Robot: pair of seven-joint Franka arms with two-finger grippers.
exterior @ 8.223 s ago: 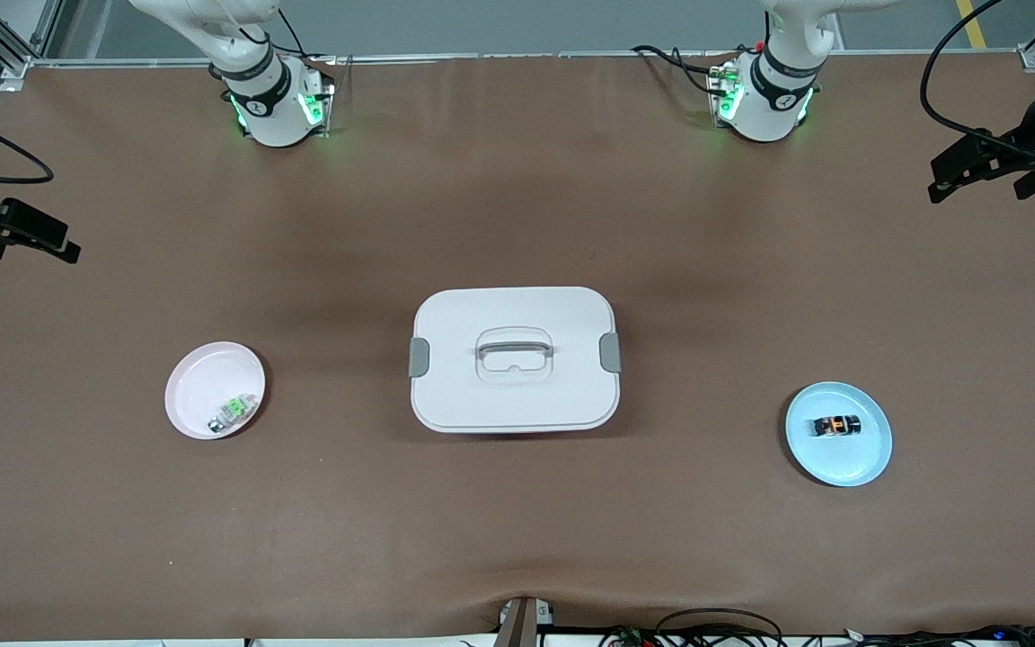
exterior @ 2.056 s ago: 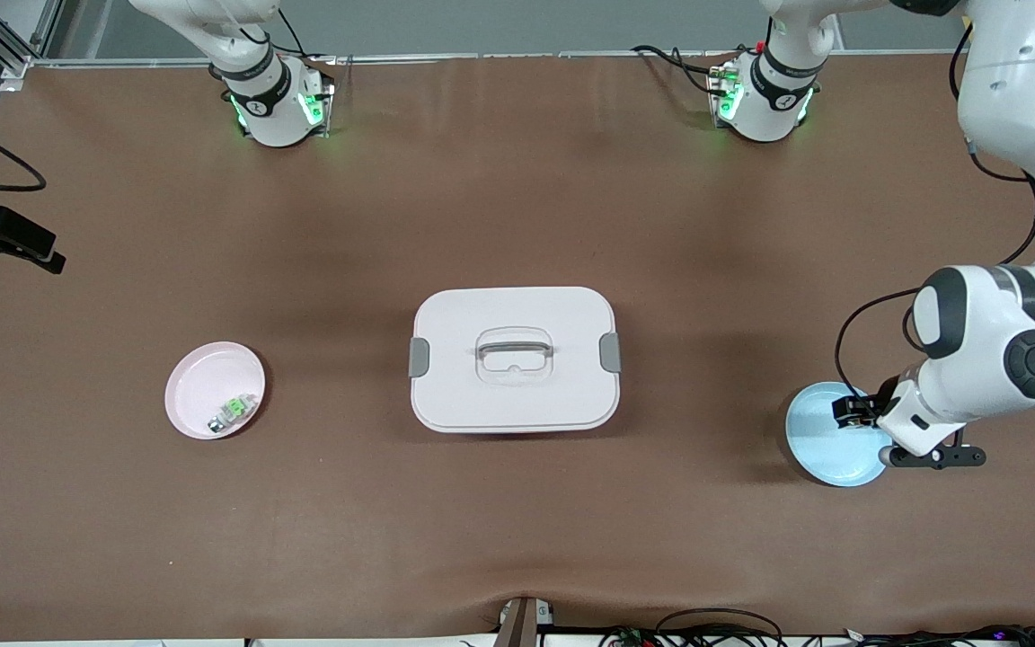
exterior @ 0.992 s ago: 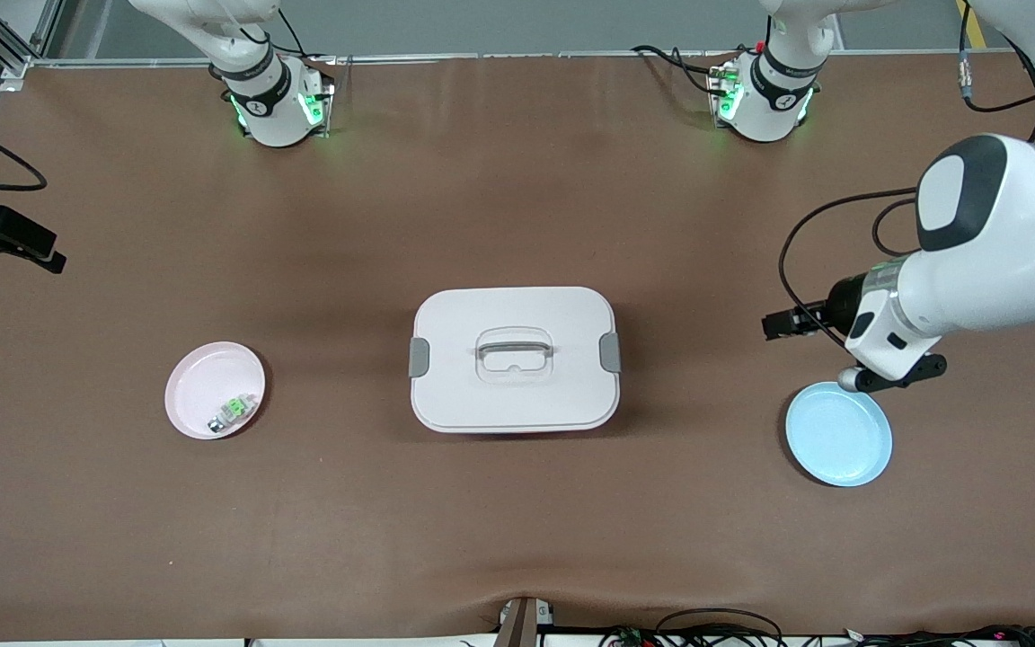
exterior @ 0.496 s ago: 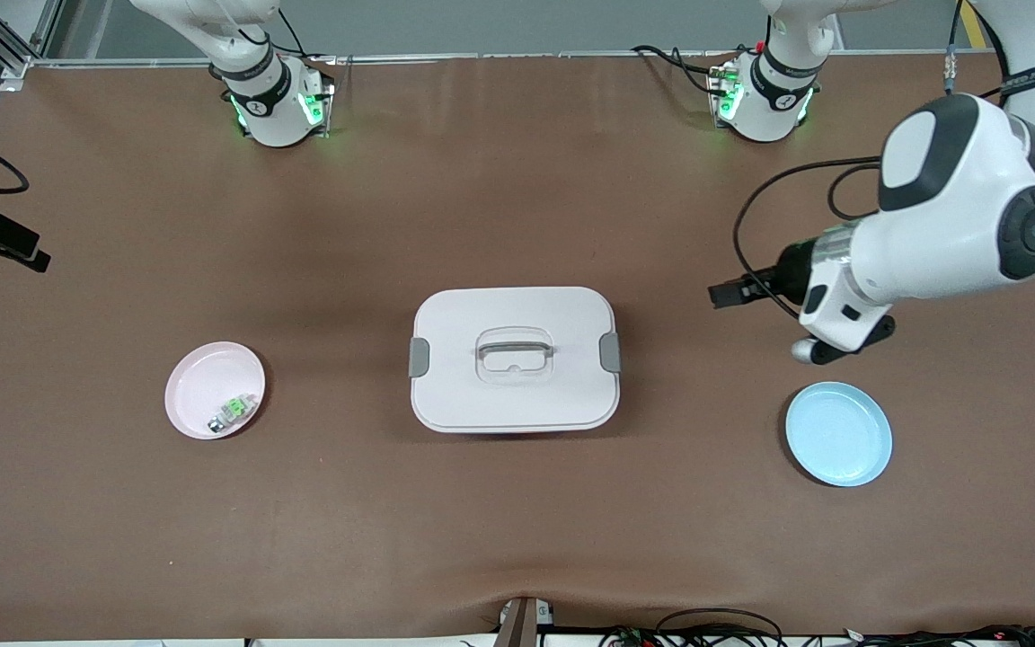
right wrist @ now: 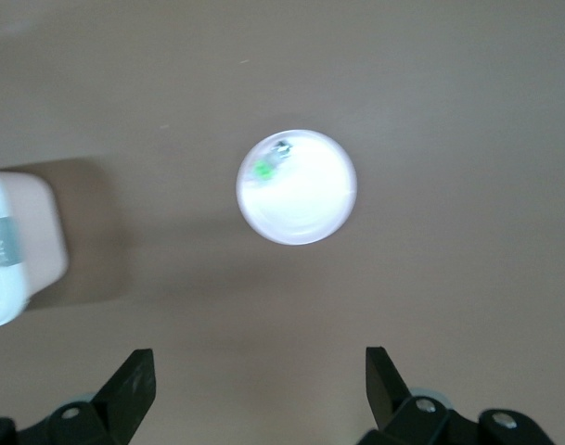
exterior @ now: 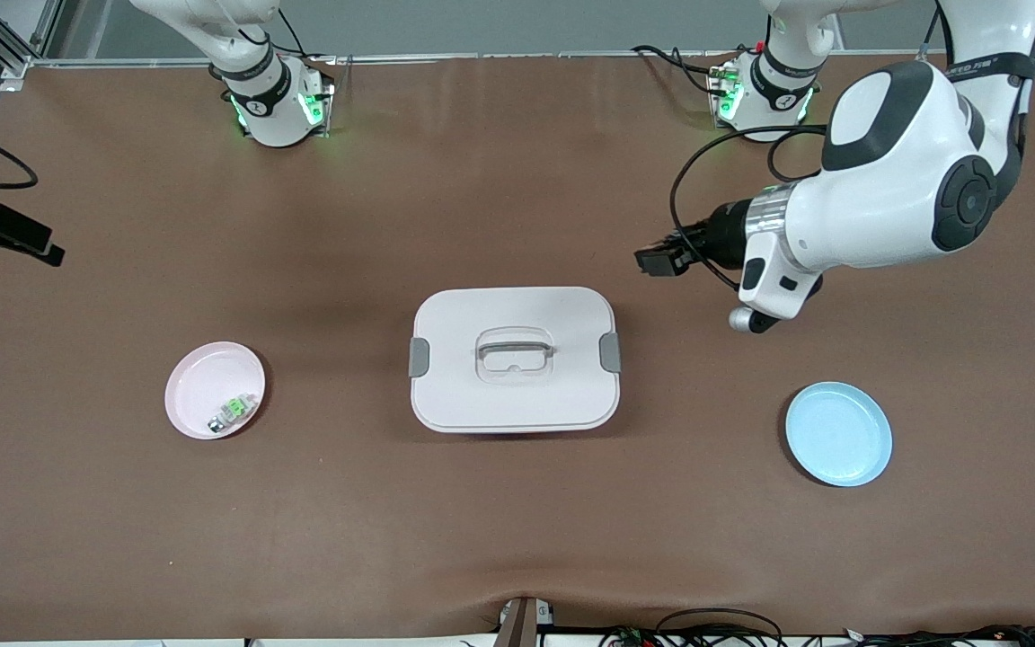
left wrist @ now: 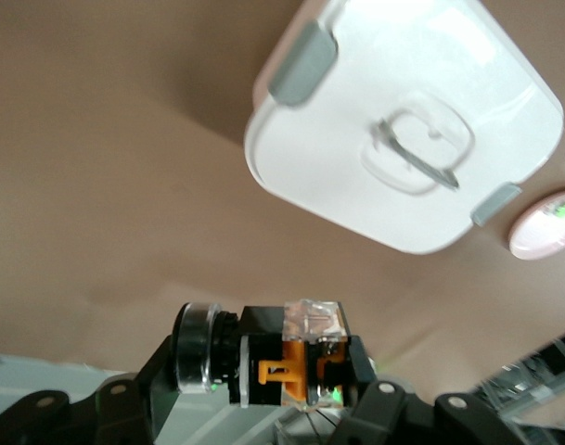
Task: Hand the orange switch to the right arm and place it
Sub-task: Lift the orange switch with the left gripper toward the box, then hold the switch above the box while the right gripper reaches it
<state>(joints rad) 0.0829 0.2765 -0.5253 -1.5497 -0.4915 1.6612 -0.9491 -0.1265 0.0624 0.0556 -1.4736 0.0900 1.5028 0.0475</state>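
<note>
The orange switch (left wrist: 296, 369), a small black block with an orange middle and a clear cap, sits crosswise between the fingers of my left gripper (left wrist: 263, 389), which is shut on it. In the front view the left gripper (exterior: 661, 261) hangs in the air over bare table just off the white box's corner toward the left arm's end. My right gripper (exterior: 46, 252) waits at the table's edge at the right arm's end. In the right wrist view the right gripper (right wrist: 259, 371) stands open and holds nothing, high over the pink plate (right wrist: 305, 199).
A white lidded box (exterior: 514, 359) with a handle stands mid-table. The pink plate (exterior: 203, 382) holds a tiny green-and-white part (exterior: 232, 412). An empty blue plate (exterior: 838, 434) lies toward the left arm's end, nearer to the front camera than the box.
The left gripper has lifted the switch off the blue plate and carried it toward the white box. The right gripper has barely shifted at the table's edge.
</note>
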